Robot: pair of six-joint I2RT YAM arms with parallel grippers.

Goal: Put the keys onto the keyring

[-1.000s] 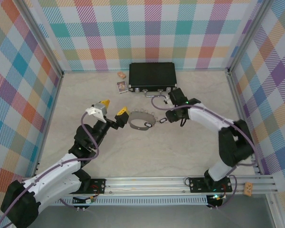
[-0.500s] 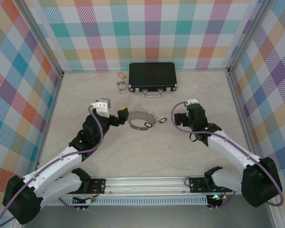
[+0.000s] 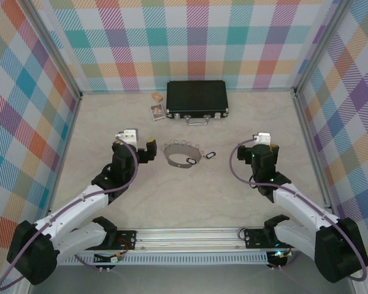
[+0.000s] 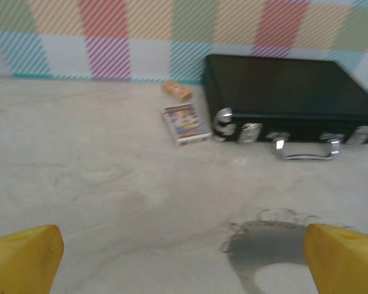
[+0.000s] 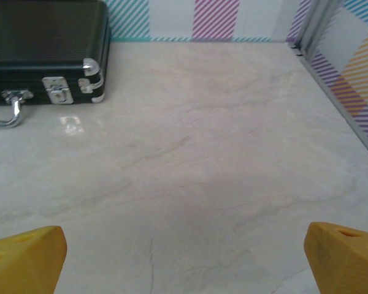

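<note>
- Now hovering the left gripper [image 3: 148, 149] just left of the keyring [image 3: 181, 155], fingers spread wide, gripping nothing.
- Hanging the right gripper [image 5: 184, 257] well to its right, likewise spread, empty.
- Leaving the keys [image 3: 210, 154] on the table [image 3: 202, 196], one at the keyring's near rim, one just right.
- Probably drawing both grippers back towards a rest pose.

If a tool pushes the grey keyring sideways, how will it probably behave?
The keyring looks thin and lies flat, so it likely slides on the smooth table rather than rolls. Its small wire loops probably swing loosely when lifted.
</note>
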